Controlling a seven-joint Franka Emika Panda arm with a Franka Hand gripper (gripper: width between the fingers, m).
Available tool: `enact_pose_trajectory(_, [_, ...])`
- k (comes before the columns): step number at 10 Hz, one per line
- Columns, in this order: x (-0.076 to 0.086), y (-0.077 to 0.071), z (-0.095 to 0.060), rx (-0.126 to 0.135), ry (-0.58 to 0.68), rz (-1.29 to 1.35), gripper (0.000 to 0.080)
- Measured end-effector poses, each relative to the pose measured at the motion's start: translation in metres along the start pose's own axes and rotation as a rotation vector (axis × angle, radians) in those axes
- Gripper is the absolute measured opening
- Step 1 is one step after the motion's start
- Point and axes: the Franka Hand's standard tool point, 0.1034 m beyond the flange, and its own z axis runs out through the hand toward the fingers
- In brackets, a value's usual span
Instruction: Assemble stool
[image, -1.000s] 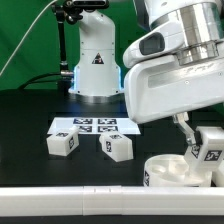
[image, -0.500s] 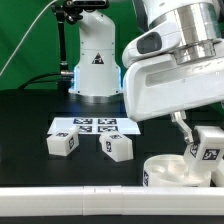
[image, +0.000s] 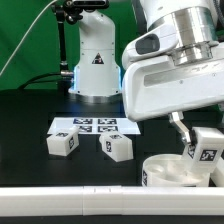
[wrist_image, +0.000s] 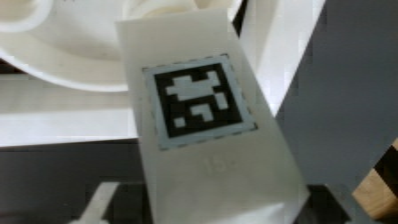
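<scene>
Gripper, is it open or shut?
Shut on a leg: the leg is held between the fingers above the seat.

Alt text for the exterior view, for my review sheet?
The claw holds a tagged white leg over the round seat at the exterior view's right. Two loose legs lie near the marker board.

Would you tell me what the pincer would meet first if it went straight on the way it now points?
Most likely the round seat: the leg gripped in the pincer already touches it, though depth is unclear.
</scene>
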Motion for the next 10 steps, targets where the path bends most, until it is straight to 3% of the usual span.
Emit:
enact_pose_trajectory(2, [0.001,0.003,0.000,-0.004,0.007,-0.002,0.0363])
enact_pose_trajectory(3, [0.002,0.010,-0.001,-0.015,0.031,0.006,0.0363])
enact_pose_trajectory(6, [-0.001,0.014,-0.004,-0.038,0.109,0.007,0.0363])
enact_pose_trajectory(10, [0.000,0.015,-0.004,-0.038,0.110,0.009,0.0363])
